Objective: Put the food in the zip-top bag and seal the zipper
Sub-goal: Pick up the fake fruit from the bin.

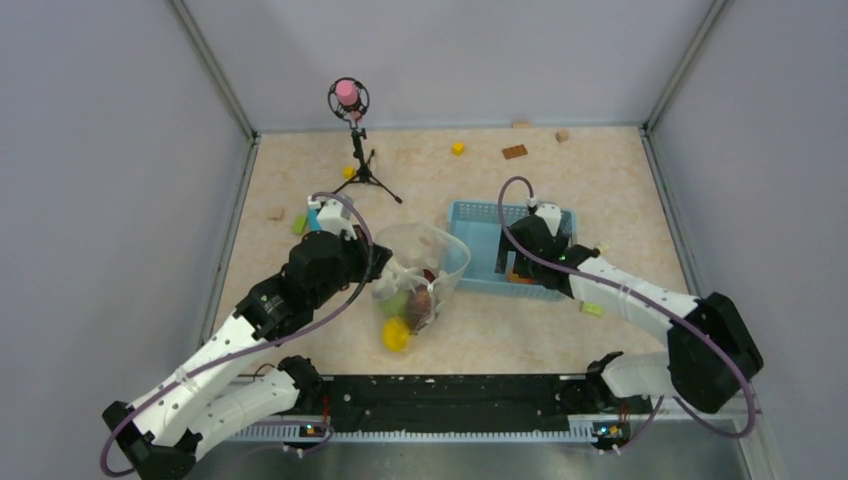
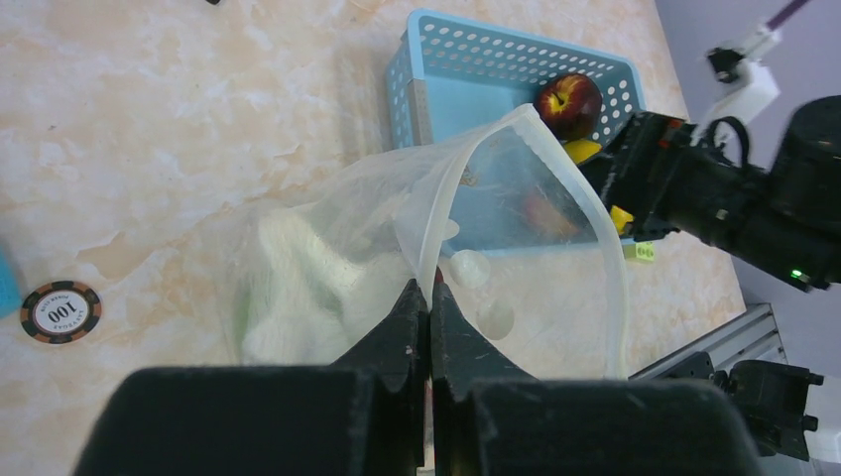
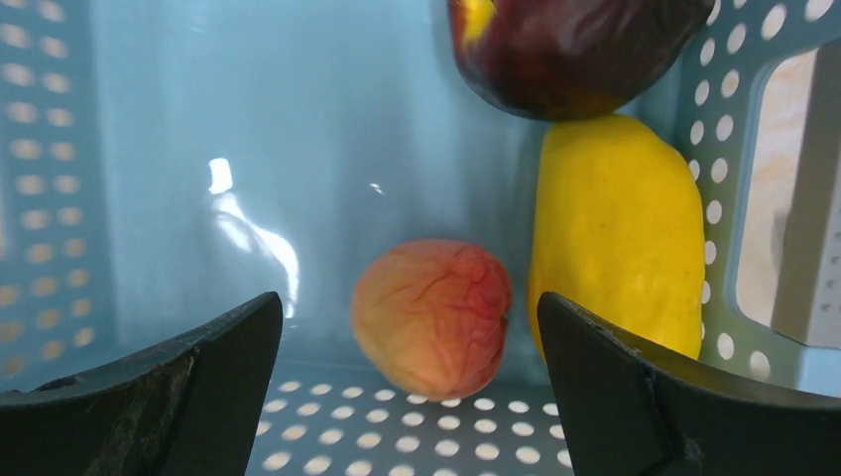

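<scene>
The clear dotted zip-top bag [image 1: 425,262] stands open left of the blue basket, its mouth rim [image 2: 516,129] held up. My left gripper [image 2: 430,290] is shut on the bag's rim; in the top view the left gripper [image 1: 385,272] sits at the bag's left side. Fruits show inside the bag: a green one [image 1: 392,303] and a dark red one [image 1: 421,301]. A yellow fruit [image 1: 396,335] lies inside the bag, at its bottom end. My right gripper [image 3: 412,342] is open inside the basket, its jaws either side of an orange-peach fruit [image 3: 433,315]. A yellow piece [image 3: 613,228] and a dark red apple [image 3: 570,50] lie beside it.
The light-blue mesh basket [image 1: 470,212] stands right of the bag. A microphone on a small tripod [image 1: 352,120] stands at the back left. Small coloured blocks lie scattered along the back and left [image 1: 457,148]. A poker chip [image 2: 61,311] lies on the table left of the bag.
</scene>
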